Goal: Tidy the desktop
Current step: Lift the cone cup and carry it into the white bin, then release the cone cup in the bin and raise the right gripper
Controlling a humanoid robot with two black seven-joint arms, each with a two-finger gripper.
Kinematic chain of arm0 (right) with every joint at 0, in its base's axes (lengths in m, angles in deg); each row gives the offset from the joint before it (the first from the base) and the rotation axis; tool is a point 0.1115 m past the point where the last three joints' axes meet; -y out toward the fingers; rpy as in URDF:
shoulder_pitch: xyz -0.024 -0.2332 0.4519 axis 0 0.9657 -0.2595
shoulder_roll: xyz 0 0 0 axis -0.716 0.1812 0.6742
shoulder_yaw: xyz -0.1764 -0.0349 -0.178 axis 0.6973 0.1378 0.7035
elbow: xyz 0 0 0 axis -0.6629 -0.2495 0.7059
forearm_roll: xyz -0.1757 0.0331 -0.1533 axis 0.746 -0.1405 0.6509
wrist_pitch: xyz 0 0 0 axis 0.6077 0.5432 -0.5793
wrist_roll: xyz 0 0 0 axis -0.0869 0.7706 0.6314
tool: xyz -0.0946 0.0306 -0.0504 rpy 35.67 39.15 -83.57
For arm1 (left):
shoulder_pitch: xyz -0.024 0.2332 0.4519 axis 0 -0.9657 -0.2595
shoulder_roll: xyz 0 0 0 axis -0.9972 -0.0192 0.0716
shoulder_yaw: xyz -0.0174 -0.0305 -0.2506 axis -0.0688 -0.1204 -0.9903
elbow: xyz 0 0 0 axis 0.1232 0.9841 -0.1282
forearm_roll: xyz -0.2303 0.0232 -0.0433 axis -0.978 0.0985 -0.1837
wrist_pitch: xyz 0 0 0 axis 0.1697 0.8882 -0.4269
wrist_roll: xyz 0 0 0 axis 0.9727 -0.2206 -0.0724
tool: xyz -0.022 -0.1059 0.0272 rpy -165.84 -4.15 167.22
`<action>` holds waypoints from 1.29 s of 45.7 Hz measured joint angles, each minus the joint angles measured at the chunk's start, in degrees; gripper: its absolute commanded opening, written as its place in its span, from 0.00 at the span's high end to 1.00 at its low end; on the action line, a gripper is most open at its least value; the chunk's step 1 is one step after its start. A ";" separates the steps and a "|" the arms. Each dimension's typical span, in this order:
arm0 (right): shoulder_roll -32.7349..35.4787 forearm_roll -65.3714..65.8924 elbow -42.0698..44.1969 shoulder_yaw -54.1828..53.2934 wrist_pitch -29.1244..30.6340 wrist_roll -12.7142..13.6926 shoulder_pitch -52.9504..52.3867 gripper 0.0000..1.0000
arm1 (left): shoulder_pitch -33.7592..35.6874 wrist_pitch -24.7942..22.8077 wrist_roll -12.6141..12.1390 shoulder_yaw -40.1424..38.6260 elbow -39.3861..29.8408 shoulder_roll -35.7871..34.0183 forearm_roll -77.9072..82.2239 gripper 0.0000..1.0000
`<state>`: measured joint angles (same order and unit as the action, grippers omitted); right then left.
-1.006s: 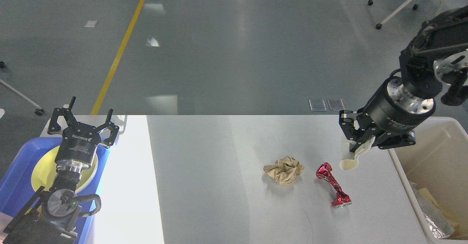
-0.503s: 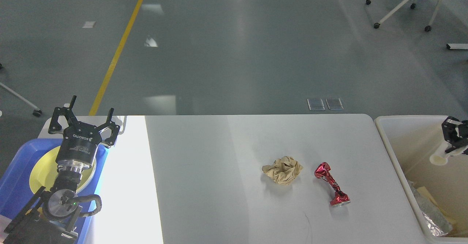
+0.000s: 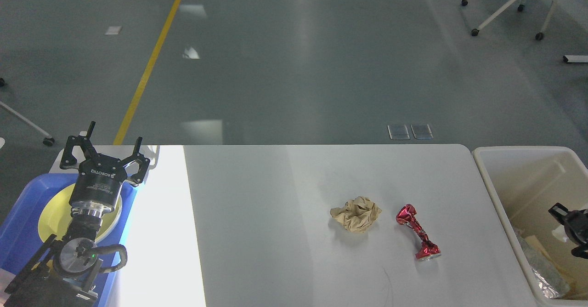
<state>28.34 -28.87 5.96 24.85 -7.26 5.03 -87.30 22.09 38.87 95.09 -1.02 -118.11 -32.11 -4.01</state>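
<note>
The white desktop (image 3: 275, 233) carries a crumpled brown paper ball (image 3: 356, 213) and a crushed red foil can (image 3: 418, 232) right of centre. My left gripper (image 3: 103, 153) is open and empty, hovering over the yellow plate (image 3: 51, 218) in the blue tray (image 3: 20, 229) at the far left. My right gripper (image 3: 561, 231) shows only partly at the right edge, inside the cream bin (image 3: 494, 183). Its fingers are shut, with a small pale scrap (image 3: 558, 234) between them.
The cream bin holds paper and foil scraps (image 3: 544, 270) at its near end. A wheeled chair base (image 3: 505, 8) stands on the grey floor far back right, and a yellow floor line (image 3: 151, 63) runs at the left.
My right arm swung from the desktop's right edge over the bin with a pale cup, then dropped lower into the bin; its fingers are still shut. The left arm has not moved.
</note>
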 measured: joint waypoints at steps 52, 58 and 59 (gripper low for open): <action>-5.92 -0.03 0.56 0.11 -17.77 0.06 9.54 0.00 | 0.00 -0.01 -0.01 0.03 0.01 0.00 0.00 0.03; -5.76 0.13 0.13 0.17 -17.48 0.05 9.30 0.00 | 0.00 -0.01 -0.01 0.03 0.01 0.00 0.00 0.03; -5.75 0.15 0.08 0.18 -17.45 0.04 9.22 0.00 | 0.00 -0.01 0.00 0.03 0.01 0.00 0.00 0.03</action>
<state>22.59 -28.72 6.04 25.03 -24.72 5.08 -78.08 22.09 38.85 95.08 -0.98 -118.11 -32.11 -4.01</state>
